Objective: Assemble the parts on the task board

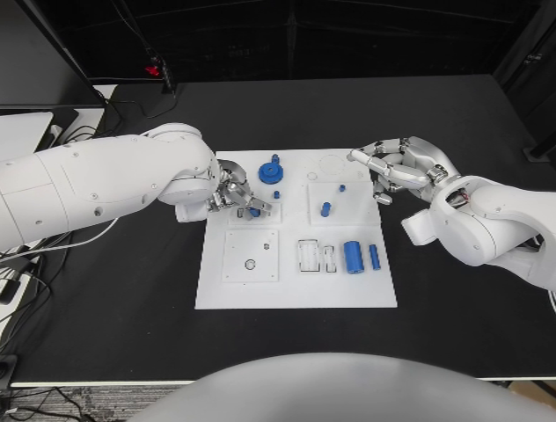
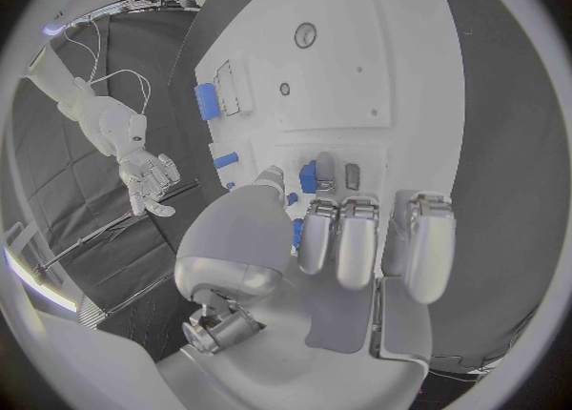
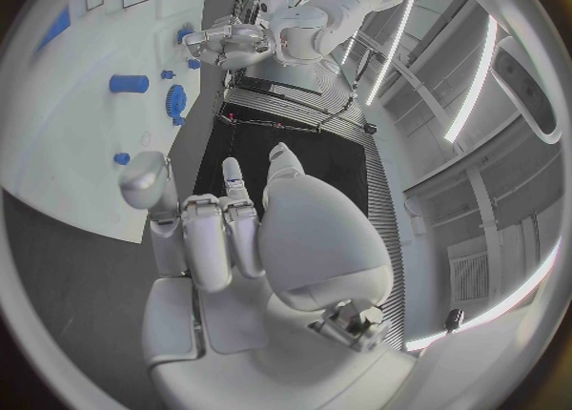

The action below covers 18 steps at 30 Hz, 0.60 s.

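Working mid-task: left hand [image 1: 234, 198] pinches small part [image 1: 254, 212] over board [image 1: 297, 294]; right hand [image 1: 398, 167] loosely open, empty; cylinder [image 1: 352, 257] lies loose.

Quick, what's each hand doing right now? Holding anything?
Left hand: fingers over the task board; cannot tell if it holds anything.
Right hand: fingers curled, holding nothing.

Left hand [image 1: 234, 197] covers the left edge of the task board [image 1: 296, 294], and its fingers hide most of a small blue part [image 1: 254, 212]; can't tell if it's pinched. Right hand [image 1: 398, 167] fingers curl inward, palm side hidden, contents unclear. Tiny blue pegs [image 1: 343, 187] too small to identify.
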### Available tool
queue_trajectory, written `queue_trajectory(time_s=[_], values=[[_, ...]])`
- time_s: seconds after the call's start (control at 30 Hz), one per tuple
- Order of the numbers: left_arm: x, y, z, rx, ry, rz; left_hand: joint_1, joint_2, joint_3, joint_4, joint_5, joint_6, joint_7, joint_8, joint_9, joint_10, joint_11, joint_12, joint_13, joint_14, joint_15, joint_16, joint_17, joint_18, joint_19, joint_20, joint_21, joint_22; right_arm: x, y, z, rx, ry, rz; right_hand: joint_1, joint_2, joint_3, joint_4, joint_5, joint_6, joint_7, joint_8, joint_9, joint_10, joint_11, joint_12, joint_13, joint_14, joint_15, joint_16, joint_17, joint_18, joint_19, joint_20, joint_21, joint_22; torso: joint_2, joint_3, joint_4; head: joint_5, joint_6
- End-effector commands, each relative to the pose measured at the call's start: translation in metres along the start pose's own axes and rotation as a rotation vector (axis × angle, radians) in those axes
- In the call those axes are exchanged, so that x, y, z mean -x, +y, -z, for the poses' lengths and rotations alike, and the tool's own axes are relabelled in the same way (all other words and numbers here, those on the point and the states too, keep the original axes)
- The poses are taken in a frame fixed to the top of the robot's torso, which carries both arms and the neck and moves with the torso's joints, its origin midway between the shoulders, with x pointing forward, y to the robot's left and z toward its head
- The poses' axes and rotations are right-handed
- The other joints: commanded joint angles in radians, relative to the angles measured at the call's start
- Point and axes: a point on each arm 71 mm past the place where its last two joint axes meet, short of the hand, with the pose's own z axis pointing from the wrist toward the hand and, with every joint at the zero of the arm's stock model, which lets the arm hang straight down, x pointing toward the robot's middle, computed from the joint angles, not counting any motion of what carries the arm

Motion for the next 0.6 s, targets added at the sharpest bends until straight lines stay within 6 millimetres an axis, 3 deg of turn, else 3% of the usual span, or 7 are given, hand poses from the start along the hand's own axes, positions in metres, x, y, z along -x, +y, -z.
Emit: queue_trajectory(time_s=[0.03, 0.27, 0.43, 0.6], values=[[-0.004, 0.0014, -0.0018, 0.0, 0.011, -0.008, 0.01, 0.002, -0.006, 0.0, 0.005, -0.003, -0.006, 0.003, 0.003, 0.106, -0.005, 0.004, 0.263, 0.106, -0.005, 0.001, 0.263, -0.006, 0.103, 0.0, 0.003, 0.263, -0.0012, 0.0006, -0.0002, 0.001, 0.011, -0.005, 0.0, 0.013, -0.005, 0.0, 0.005, -0.005, -0.001, 0.004, 0.002, 0.106, 0.002, 0.002, 0.261, 0.057, -0.001, -0.004, 0.183, 0.015, -0.006, 0.001, -0.004, -0.001, 0.0, 0.0002, -0.0002, 0.0, 0.0], [-0.0031, 0.0024, -0.0021, 0.004, 0.008, -0.006, 0.013, 0.014, -0.008, 0.002, 0.011, -0.008, -0.008, 0.017, 0.019, 0.106, -0.008, 0.004, 0.263, 0.106, -0.007, 0.001, 0.263, -0.006, 0.103, -0.001, 0.003, 0.263, -0.0015, 0.0004, -0.0001, 0.0, 0.013, -0.005, 0.0, 0.013, -0.005, 0.0, 0.005, -0.005, -0.001, 0.004, 0.002, 0.106, 0.002, 0.002, 0.261, 0.057, -0.001, -0.004, 0.183, 0.015, -0.006, 0.001, -0.004, -0.001, 0.0, 0.0002, -0.0006, 0.0, 0.0], [-0.0027, 0.0022, -0.0022, -0.002, 0.006, -0.004, 0.015, 0.031, -0.009, 0.002, 0.043, -0.01, -0.013, 0.029, 0.036, 0.106, -0.012, 0.004, 0.263, 0.106, -0.01, 0.001, 0.263, -0.006, 0.103, -0.004, 0.003, 0.263, -0.0015, 0.0002, 0.0, -0.001, 0.013, -0.006, 0.0, 0.013, -0.005, 0.0, 0.005, -0.005, -0.001, 0.004, 0.002, 0.106, 0.002, 0.002, 0.261, 0.057, -0.001, -0.004, 0.183, 0.015, -0.006, 0.001, -0.004, -0.001, 0.0, 0.0008, 0.0002, 0.0, 0.0], [-0.0036, 0.0007, -0.0021, -0.014, 0.012, -0.008, 0.009, 0.031, -0.016, 0.002, 0.054, -0.009, -0.014, 0.035, 0.044, 0.106, -0.013, 0.004, 0.263, 0.106, -0.011, 0.001, 0.263, -0.006, 0.103, -0.005, 0.003, 0.263, -0.0015, 0.0001, 0.0, -0.002, 0.014, -0.006, 0.0, 0.014, -0.006, 0.0, 0.005, -0.005, -0.001, 0.006, 0.002, 0.106, 0.002, 0.002, 0.261, 0.057, -0.001, -0.004, 0.183, 0.016, -0.007, 0.001, -0.006, -0.003, 0.0, 0.0007, 0.0, -0.001, 0.0]])
